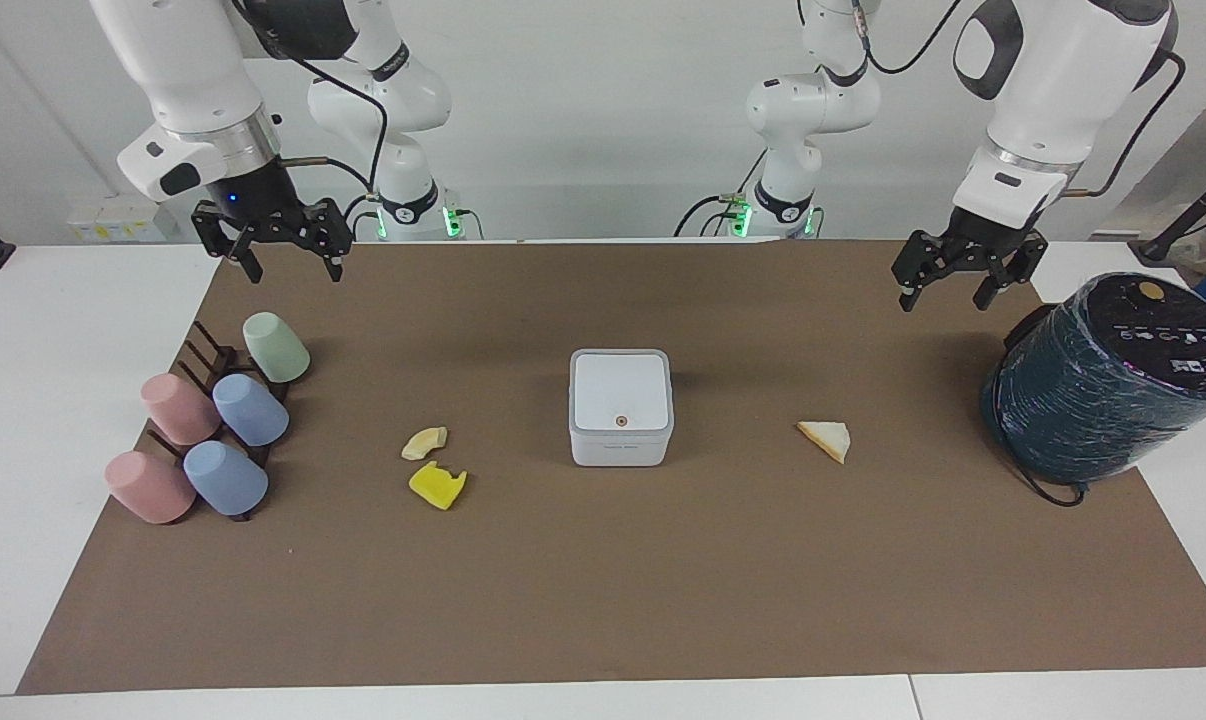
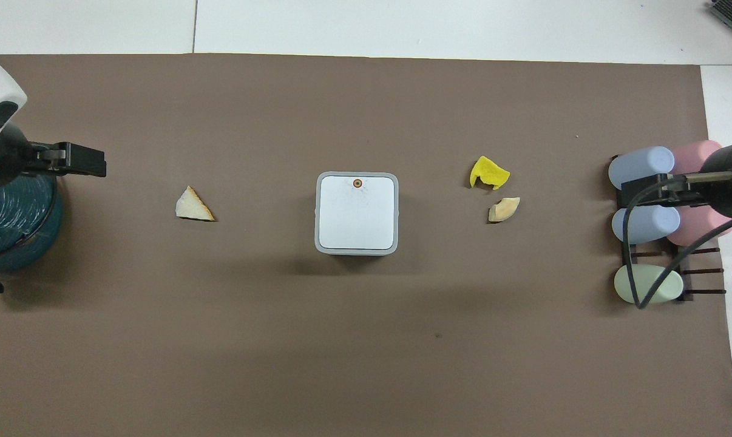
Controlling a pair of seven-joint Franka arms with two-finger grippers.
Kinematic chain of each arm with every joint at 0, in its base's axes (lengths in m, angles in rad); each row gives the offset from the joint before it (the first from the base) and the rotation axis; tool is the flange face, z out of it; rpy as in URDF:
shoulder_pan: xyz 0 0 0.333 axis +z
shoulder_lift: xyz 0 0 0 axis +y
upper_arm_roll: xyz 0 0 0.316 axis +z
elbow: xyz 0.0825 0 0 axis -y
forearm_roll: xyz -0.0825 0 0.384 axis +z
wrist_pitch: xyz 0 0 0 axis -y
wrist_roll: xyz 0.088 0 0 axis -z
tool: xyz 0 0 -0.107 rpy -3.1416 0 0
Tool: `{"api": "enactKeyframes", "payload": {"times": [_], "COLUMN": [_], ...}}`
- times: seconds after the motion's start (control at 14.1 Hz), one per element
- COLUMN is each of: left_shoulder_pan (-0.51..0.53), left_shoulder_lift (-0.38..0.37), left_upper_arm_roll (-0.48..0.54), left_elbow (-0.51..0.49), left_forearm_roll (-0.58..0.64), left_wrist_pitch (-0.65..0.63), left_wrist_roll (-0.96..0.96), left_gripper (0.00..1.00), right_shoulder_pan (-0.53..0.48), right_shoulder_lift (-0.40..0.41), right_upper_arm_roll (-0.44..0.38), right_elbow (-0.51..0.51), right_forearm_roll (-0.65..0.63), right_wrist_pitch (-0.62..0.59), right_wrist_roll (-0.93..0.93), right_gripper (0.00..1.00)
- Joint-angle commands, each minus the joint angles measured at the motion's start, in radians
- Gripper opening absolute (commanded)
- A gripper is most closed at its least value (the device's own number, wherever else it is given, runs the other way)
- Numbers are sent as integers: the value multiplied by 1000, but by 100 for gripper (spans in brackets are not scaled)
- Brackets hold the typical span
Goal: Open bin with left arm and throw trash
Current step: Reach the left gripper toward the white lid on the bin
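Teal cylinder [image 2: 11, 224] cut by the overhead view's edge, partly hidden under the left tool [image 2: 77, 159].

One camera faces the robots; another looks down; both share the mat [image 1: 603, 590].

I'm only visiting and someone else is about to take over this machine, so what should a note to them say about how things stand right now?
Left gripper: open, holding nothing, waiting in the air beside the big dark teal cylinder.
Right gripper: open, holding nothing, waiting above the rack of pastel cups.
Small white square plastic bin: mid-mat, lid shut.
Cream wedge with tan edge: on the mat toward the left arm's end.
Pale beige curled scrap and bright yellow notched scrap: close together toward the right arm's end.
Done: nothing.
Left: open the lid with the left arm, drop in all three scraps.
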Motion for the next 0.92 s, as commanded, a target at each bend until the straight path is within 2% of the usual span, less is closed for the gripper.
{"api": "enactKeyframes", "payload": {"times": [0.0,0.21,0.35,0.42,0.49,0.71,0.85], "left_shoulder_pan": [-23,-28,-83,-106,-138,-221,-284], "left_shoulder_lift": [-24,-28,-22,-16,-13,11,45], "left_upper_arm_roll": [4,4,4,3,1,-2,-2], "left_elbow": [-25,-39,-40,-42,-44,-42,-33], "left_forearm_roll": [-13,-10,-1,-1,-3,-24,-45], "left_wrist_pitch": [-22,-19,-20,-22,-20,1,55], "left_wrist_roll": [-9,-7,-10,-30,-60,-220,-313], "left_gripper": [100,100,100,94,76,44,29], "right_shoulder_pan": [-14,-14,-16,-14,-16,-14,-14], "right_shoulder_lift": [1,1,0,0,1,1,1], "right_upper_arm_roll": [10,10,10,10,10,10,10], "right_elbow": [10,12,12,12,12,12,10], "right_forearm_roll": [11,11,11,11,11,11,11], "right_wrist_pitch": [-21,-21,-21,-21,-21,-21,-21], "right_wrist_roll": [-15,-15,-15,-15,-15,-15,-15], "right_gripper": [100,100,100,100,100,100,100]}}
